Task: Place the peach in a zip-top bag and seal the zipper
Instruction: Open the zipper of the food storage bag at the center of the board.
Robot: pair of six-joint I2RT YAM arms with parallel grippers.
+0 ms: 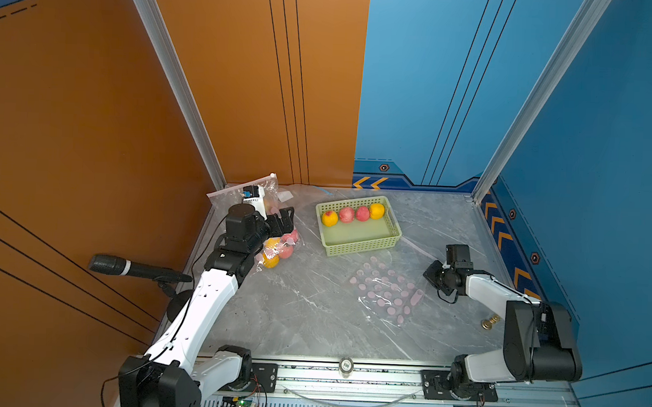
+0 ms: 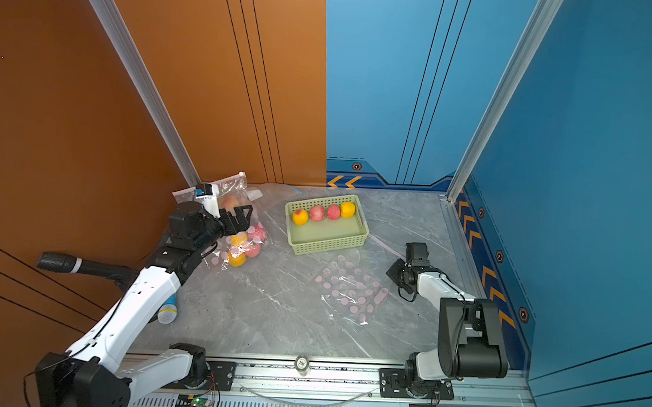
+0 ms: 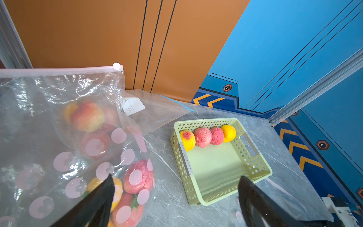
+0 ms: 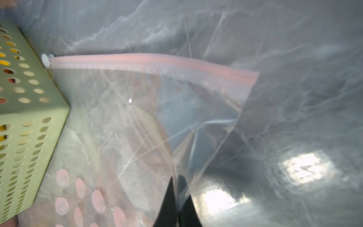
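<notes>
Where the rail (image 1: pixel 347 379) edges the near side, the table (image 1: pixel 303 332) begins, grey marbled stone with white veins and a sheen. A mic (image 1: pixel 125 267) juts in at its near left; small brass weights (image 1: pixel 490 322) stand near the right edge. Mid-table on the right lies the bag (image 1: pixel 388 290), clear with pink dots, flat and empty; the right claw (image 4: pixel 176 181) is pinched tight on its film by a side edge, below the pink zipper (image 4: pixel 149 62), which ends just beside the basket (image 1: pixel 360 247). That green basket holds four peaches (image 1: pixel 354 213) in a row against its far wall. Farther left, the left claw (image 3: pixel 176 177) hangs wide, holding nothing, over the full bags (image 1: pixel 281 248) of fruit, a flat bag (image 3: pixel 157 110) behind them. An orange wall (image 1: pixel 93 126) and a blue wall (image 1: pixel 416 83) close the cell, metal posts (image 1: pixel 171 73) at the corners. In both top views the right claw's tips hide behind its own body and the clear film barely shows on the stone. The left arm (image 1: pixel 214 294) covers part of the full bags, so their fruit cannot be counted; a blue and white thing (image 2: pixel 168 311) under it is half hidden. Whether the zipper is shut I cannot tell.
</notes>
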